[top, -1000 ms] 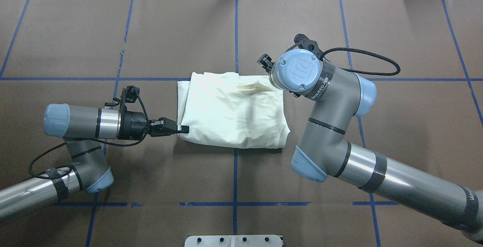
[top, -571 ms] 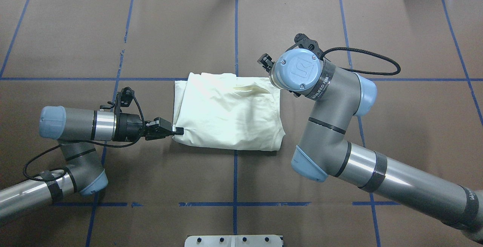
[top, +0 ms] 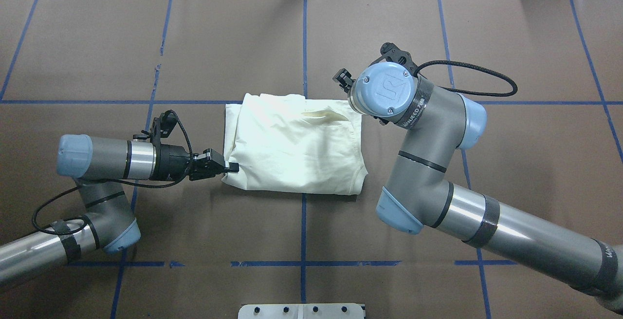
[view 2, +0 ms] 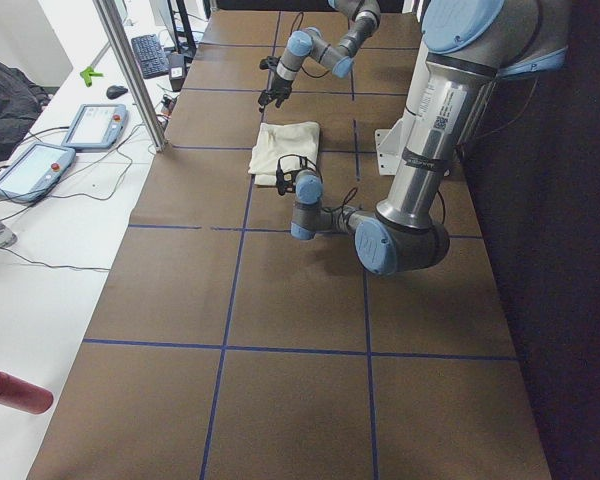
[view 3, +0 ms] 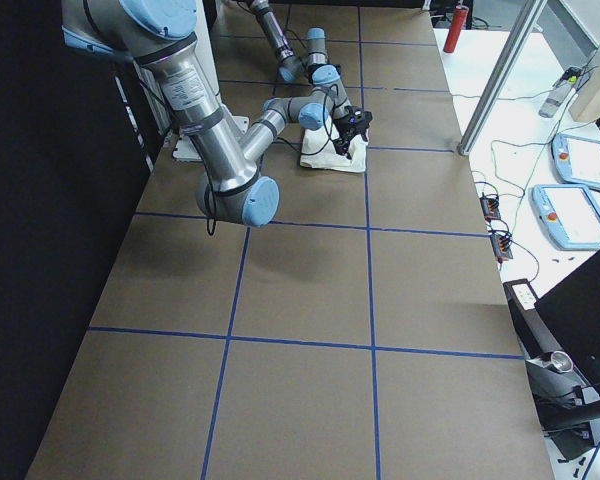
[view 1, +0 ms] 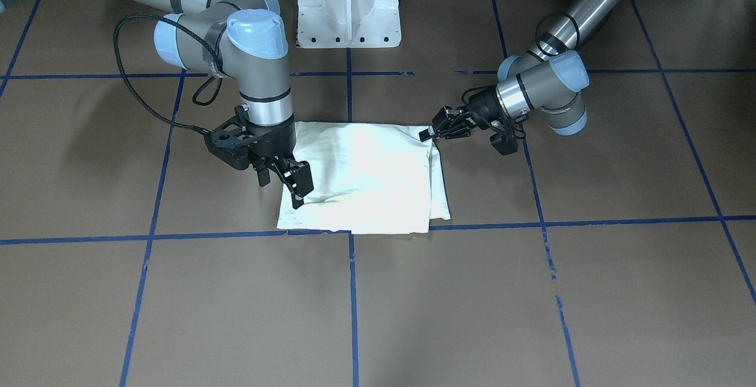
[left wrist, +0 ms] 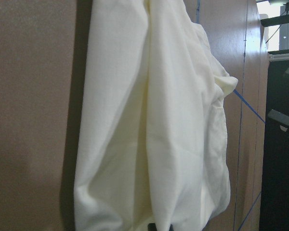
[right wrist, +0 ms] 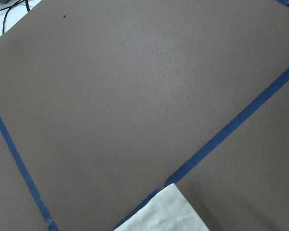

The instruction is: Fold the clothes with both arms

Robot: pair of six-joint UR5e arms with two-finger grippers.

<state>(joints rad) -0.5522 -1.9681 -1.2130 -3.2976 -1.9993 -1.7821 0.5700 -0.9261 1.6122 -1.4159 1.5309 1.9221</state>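
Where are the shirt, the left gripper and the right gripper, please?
shirt [top: 292,148]: overhead view, middle of the folded cloth.
left gripper [top: 232,167]: overhead view, fingertips at the shirt's corner.
right gripper [view 1: 283,189]: front-facing view, between its fingertips.

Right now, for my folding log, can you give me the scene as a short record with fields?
shirt: cream, folded into a rough rectangle, lying on the table; no print showing
left gripper: low and level, shut on the shirt's corner nearest the robot on its left
right gripper: open, pointing down over the shirt's far right corner
table surface: brown, with a grid of blue tape lines
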